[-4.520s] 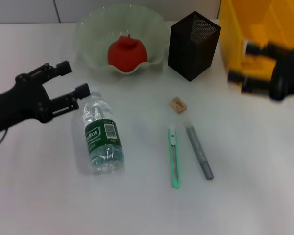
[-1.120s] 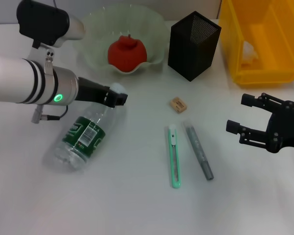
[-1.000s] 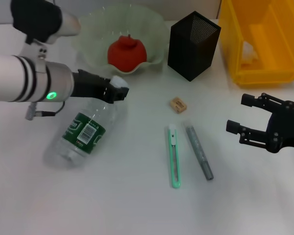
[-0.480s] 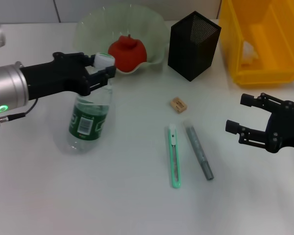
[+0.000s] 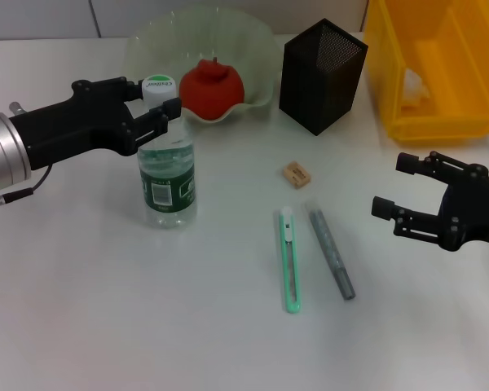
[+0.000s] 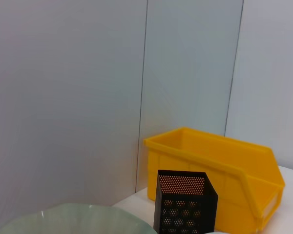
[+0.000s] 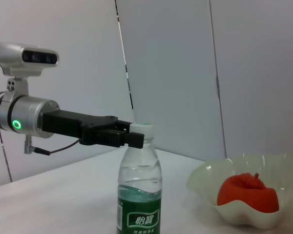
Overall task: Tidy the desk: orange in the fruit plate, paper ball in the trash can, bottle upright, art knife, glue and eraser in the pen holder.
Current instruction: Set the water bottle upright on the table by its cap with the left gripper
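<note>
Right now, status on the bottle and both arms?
Left end effector shut on water bottle neck, bottle upright on desk. Right end effector open, idle near yellow bin. Nothing in the way.

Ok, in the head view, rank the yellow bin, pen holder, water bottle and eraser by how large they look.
1. Yellow bin, largest, though cut off by the frame edge.
2. Black mesh pen holder.
3. Water bottle, standing upright; close to the pen holder in apparent size, so this order is unsure.
4. Eraser, clearly smallest.
</note>
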Tool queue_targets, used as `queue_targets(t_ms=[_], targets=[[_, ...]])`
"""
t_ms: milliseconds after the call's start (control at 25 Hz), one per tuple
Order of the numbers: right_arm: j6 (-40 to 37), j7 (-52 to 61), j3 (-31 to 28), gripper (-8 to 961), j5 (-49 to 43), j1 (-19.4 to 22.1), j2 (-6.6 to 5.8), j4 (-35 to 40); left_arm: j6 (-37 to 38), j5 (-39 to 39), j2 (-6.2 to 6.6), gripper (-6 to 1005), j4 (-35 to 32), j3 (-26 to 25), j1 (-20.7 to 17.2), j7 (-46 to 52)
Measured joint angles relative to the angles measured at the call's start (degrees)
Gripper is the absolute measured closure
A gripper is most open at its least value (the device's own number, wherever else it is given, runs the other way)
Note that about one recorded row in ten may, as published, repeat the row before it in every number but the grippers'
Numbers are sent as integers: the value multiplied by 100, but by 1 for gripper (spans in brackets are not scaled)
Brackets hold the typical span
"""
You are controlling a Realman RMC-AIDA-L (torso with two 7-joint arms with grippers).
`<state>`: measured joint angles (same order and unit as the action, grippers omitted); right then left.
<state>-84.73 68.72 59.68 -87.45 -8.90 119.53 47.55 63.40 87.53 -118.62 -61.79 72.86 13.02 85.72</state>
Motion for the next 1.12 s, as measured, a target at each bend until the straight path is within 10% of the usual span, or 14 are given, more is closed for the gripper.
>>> queue_targets(t_ms=[880, 1120], targets=[[-3, 92, 37, 146, -10, -7, -18, 16, 63, -885, -20, 551, 884, -253, 235, -1271], [-64, 216, -2, 147, -16, -6, -18, 120, 161, -1311, -18, 402, 1099, -230, 160, -1892]])
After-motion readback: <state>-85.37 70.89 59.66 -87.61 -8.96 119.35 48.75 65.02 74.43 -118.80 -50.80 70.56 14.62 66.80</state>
